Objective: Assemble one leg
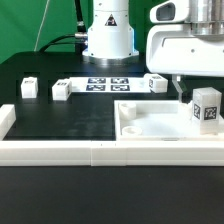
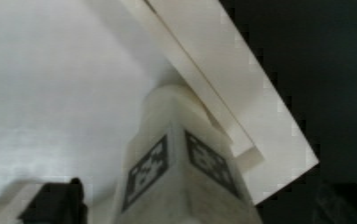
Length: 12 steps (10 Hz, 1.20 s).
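My gripper (image 1: 200,92) is open around a leg (image 1: 207,107), a small white block with a black-and-white tag facing the camera. The leg stands upright on the right side of the large flat white panel (image 1: 150,125), near its edge. In the wrist view the leg (image 2: 171,150) fills the middle between the jaws, with tags on two faces, over the panel's surface (image 2: 68,90). One dark finger (image 2: 50,203) shows on each side of it. Three more legs lie on the black table (image 1: 30,87), (image 1: 62,90), (image 1: 155,83).
The marker board (image 1: 105,83) lies in front of the robot base (image 1: 108,35). A low white rail (image 1: 70,151) runs along the near edge of the black mat and up its left side (image 1: 6,118).
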Motion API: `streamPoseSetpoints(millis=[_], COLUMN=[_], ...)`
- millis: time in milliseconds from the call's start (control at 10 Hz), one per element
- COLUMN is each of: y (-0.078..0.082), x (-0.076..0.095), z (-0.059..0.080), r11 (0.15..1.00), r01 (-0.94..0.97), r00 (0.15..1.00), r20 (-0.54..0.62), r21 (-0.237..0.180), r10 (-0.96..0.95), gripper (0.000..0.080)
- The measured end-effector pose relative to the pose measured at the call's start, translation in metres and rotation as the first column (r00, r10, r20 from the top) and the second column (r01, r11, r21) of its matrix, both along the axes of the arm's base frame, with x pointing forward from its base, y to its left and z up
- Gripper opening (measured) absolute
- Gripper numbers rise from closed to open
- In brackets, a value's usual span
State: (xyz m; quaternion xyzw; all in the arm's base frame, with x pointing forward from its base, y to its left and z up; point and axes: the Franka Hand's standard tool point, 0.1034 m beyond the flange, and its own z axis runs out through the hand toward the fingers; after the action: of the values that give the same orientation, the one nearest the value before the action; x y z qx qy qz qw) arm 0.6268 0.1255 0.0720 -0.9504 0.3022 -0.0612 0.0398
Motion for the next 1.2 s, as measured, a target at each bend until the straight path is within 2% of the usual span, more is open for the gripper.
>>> streamPoseSetpoints(millis=[300, 600, 700, 800, 1000, 1100, 1200], y=[-0.0012, -0.004, -0.0051, -0.0051, -0.0053, -0.0053, -0.0054], x=[0.0029, 0.0034, 0.0041, 0.0039, 0.0038, 0.0038, 0.0037], z=[0.0039, 0.0038, 0.0041, 0.0039, 0.0038, 0.0038, 0.0036], r11=[0.959, 0.84, 0.805, 0.813, 0.813, 0.813, 0.819], r01=[-0.281, -0.536, -0.585, -0.574, -0.574, -0.574, -0.566], r00=[0.96, 0.844, 0.81, 0.818, 0.818, 0.818, 0.824], r20=[-0.013, -0.025, -0.027, -0.027, -0.027, -0.027, -0.027], r21=[-0.042, -0.088, -0.099, -0.097, -0.097, -0.098, -0.096], r10=[0.281, 0.536, 0.586, 0.574, 0.574, 0.574, 0.566], gripper=[0.0649, 0.0649, 0.0649, 0.0649, 0.0391, 0.0391, 0.0291])
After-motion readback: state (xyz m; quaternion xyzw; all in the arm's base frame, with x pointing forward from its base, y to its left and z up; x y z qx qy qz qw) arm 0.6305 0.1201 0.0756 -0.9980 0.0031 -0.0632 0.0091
